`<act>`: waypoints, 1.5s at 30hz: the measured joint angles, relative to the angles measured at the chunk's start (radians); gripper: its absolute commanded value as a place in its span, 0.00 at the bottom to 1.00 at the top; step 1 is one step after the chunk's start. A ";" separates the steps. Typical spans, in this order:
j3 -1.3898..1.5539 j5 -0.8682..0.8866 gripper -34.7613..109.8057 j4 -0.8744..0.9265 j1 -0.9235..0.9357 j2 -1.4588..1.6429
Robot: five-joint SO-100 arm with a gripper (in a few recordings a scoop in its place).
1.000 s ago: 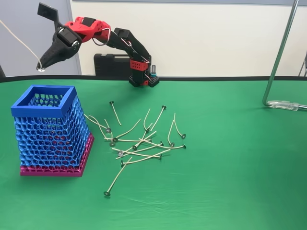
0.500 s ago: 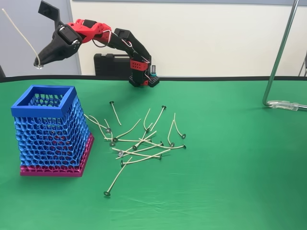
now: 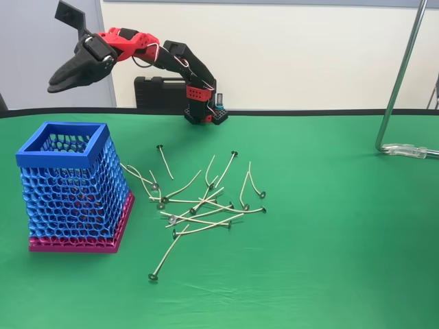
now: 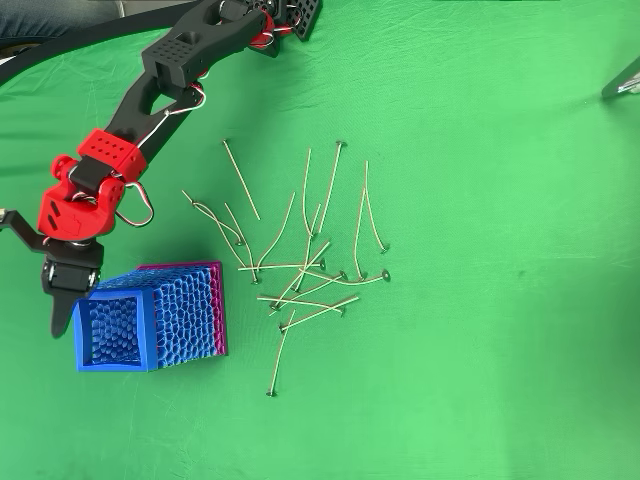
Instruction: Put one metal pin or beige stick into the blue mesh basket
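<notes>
Stick gone from my gripper [image 3: 53, 88] since half a second ago: fingers now sitting together, empty, hovering above the blue mesh basket [image 3: 63, 146], its rim directly below.

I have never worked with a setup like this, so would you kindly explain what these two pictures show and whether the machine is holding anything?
Both pictures show one moment from two cameras. The fixed view looks across the table from the front; the overhead view looks straight down.

The red and black machine is a small robot arm bolted at the far edge of the green table. At its end is a two-finger gripper, its "hand". It hangs in the air above the blue mesh basket, a tall open-topped container on a magenta base.

Beside the basket lies a loose pile of thin beige sticks, each with a small dark metal disc at one end. They cross over one another.

The gripper's fingers look closed together, and I see no stick between them in either picture.
</notes>
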 measured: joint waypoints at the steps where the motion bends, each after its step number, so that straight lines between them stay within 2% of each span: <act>1: 0.026 0.008 0.24 0.005 -0.002 0.028; 5: 0.284 0.046 0.24 0.006 -0.023 0.242; 13: 0.707 0.126 0.24 0.146 -0.103 0.609; 21: 1.163 0.183 0.24 0.160 -0.192 1.045; 33: 2.129 0.267 0.24 -0.075 -0.374 1.730; 45: 2.646 0.351 0.24 -0.152 -0.459 2.137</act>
